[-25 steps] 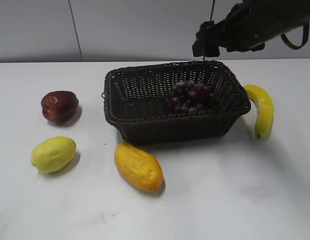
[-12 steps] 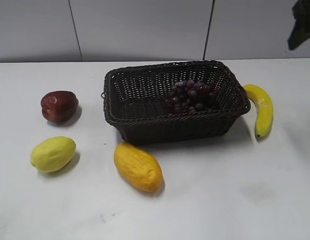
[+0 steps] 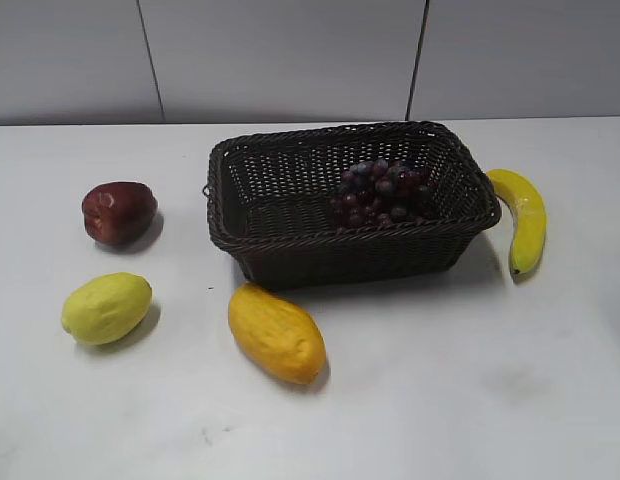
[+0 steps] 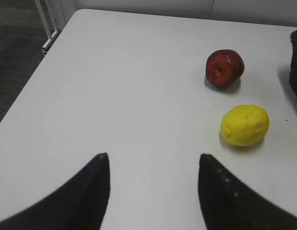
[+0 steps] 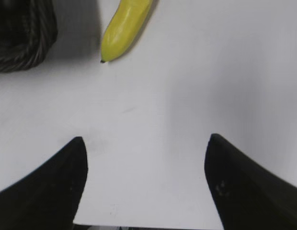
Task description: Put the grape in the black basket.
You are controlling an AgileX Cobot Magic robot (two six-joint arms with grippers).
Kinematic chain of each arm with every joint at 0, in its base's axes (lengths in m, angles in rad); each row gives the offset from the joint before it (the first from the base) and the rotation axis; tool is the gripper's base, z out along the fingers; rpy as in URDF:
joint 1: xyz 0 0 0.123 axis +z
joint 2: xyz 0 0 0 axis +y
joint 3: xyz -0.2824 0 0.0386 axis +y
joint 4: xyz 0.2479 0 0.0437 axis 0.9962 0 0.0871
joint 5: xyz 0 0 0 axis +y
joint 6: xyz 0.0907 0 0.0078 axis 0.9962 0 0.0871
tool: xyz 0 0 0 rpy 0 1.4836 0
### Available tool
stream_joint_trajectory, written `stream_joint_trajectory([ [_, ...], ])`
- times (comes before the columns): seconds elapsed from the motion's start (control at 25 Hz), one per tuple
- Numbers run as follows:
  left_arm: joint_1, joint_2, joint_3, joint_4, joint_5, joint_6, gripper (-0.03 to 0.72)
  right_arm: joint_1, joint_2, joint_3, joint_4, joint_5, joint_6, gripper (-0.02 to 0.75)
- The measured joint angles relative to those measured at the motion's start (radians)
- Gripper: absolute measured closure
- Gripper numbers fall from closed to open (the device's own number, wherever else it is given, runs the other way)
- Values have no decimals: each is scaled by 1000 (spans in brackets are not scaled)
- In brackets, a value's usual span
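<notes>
1. White table spans every view; only a bit of the right arm shows in the exterior view, at its right edge.
2. Black basket sits at centre rear, upright. Only a corner of it shows in the right wrist view, a sliver in the left.
3. Grape lies inside the basket, toward its right half, resting on the floor near the front wall. Judgement: the placing looks done; nothing calls for a further move except keeping both arms clear.
4. Banana just beside the basket's right end; mango near its front; lemon and apple well apart to the left.
5. Left gripper: jaws spread wide over bare table, holding nothing.
6. Right gripper: jaws spread wide, empty, near the banana's tip.
7. Hidden: basket floor beneath the bunch; both grippers cut off at the frame bottom.
</notes>
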Motion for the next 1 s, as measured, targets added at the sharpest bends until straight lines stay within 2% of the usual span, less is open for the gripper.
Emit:
stream_joint_trajectory([
  [0.72, 0, 0, 0, 0, 0, 0, 136, 0, -612, 681, 37, -165, -28, 162],
  [1.0, 0, 0, 0, 0, 0, 0, 136, 0, -883, 818, 34, -158, -64, 163],
])
